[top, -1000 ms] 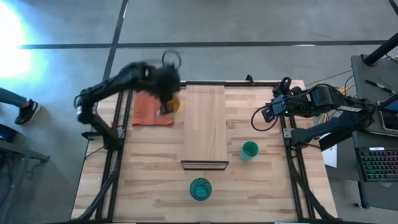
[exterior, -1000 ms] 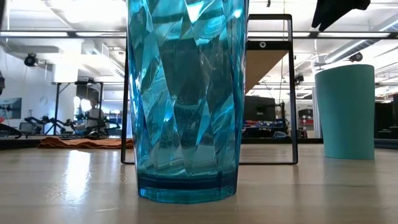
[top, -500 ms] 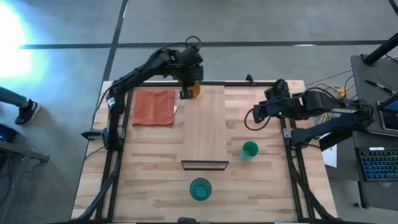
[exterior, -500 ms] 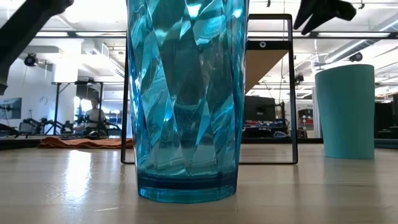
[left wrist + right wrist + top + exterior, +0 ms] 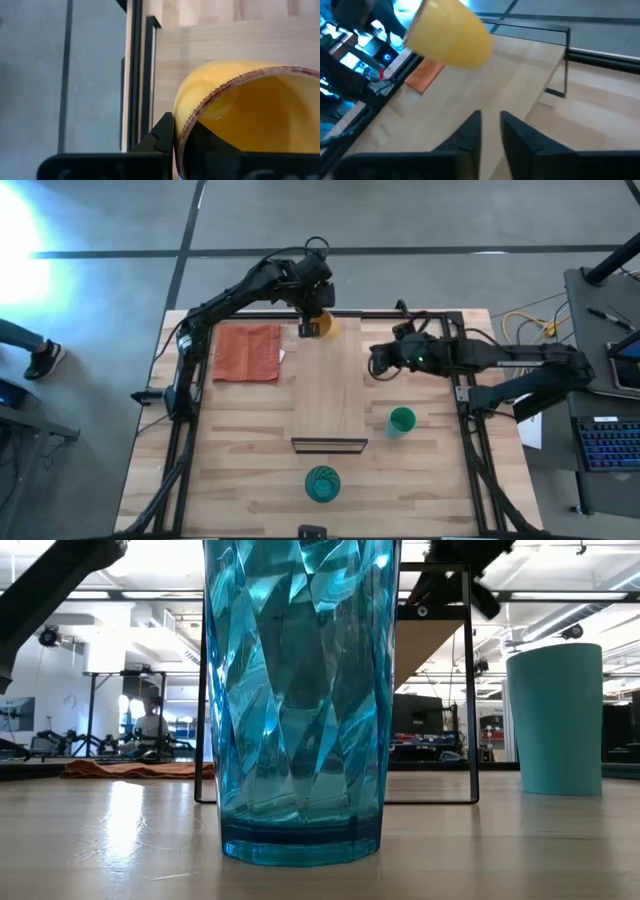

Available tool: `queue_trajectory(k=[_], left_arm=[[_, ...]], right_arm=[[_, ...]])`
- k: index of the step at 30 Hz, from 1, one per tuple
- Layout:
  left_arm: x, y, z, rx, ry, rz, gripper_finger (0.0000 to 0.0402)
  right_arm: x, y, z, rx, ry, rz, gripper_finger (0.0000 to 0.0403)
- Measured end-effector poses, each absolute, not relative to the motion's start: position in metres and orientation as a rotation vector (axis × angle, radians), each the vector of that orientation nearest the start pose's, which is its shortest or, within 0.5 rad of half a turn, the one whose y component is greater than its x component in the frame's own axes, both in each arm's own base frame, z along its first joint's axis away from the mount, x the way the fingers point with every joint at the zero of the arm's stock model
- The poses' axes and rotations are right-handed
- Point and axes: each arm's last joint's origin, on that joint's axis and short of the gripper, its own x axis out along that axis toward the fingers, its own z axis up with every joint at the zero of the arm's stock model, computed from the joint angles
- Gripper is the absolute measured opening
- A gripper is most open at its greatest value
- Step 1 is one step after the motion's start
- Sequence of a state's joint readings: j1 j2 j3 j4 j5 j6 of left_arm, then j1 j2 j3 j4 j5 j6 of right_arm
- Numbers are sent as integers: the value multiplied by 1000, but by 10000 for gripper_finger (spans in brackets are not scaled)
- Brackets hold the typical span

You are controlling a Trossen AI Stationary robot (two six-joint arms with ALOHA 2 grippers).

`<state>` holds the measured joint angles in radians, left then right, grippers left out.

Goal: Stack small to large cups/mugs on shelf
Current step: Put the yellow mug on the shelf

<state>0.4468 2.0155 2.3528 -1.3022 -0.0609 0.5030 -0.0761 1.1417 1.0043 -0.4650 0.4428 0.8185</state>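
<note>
My left gripper (image 5: 309, 328) is shut on the small orange cup (image 5: 323, 325) over the far end of the light-wood shelf (image 5: 330, 385). The cup also shows in the right wrist view (image 5: 451, 37). My right gripper (image 5: 376, 363) hangs empty at the shelf's right side, fingers nearly together, pointing toward the orange cup. The green cup (image 5: 401, 421) stands upright on the table right of the shelf's near end. The teal tumbler (image 5: 322, 483) stands upright near the front edge and fills the low view (image 5: 300, 700). My left gripper holds the orange cup by its rim (image 5: 181, 131), one finger (image 5: 164, 134) outside the wall and the other inside. The cup is tilted, its mouth toward the gripper and its bottom pointing away. It is lifted clear above the shelf's far end.
An orange-red cloth (image 5: 248, 352) lies flat on the table left of the shelf. The shelf's dark frame (image 5: 329, 444) marks its near end. Black table rails run along both sides. Bare tabletop lies around the tumbler and the green cup.
My left gripper has carried the orange cup from over the cloth toward the table's far right, to the shelf's far end. My right gripper has moved toward the table's left, in to the shelf's right side.
</note>
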Motion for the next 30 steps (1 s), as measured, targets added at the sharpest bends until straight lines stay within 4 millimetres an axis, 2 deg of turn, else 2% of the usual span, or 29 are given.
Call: queue_trajectory(k=[2,8,15,22,30], left_arm=[[360,175,400,266,1048,214,0],[360,174,400,253,1035,205,0],[361,174,400,229,1026,198,0],[361,174,396,203,1035,182,0],[365,177,374,134,1081,167,21]], right_arm=[[242,-41,312,697,331,-672,18],[262,-78,297,826,231,-523,9],[286,-112,275,854,304,-563,8],[305,-120,280,798,360,-551,8],[304,-120,298,698,479,-569,8]])
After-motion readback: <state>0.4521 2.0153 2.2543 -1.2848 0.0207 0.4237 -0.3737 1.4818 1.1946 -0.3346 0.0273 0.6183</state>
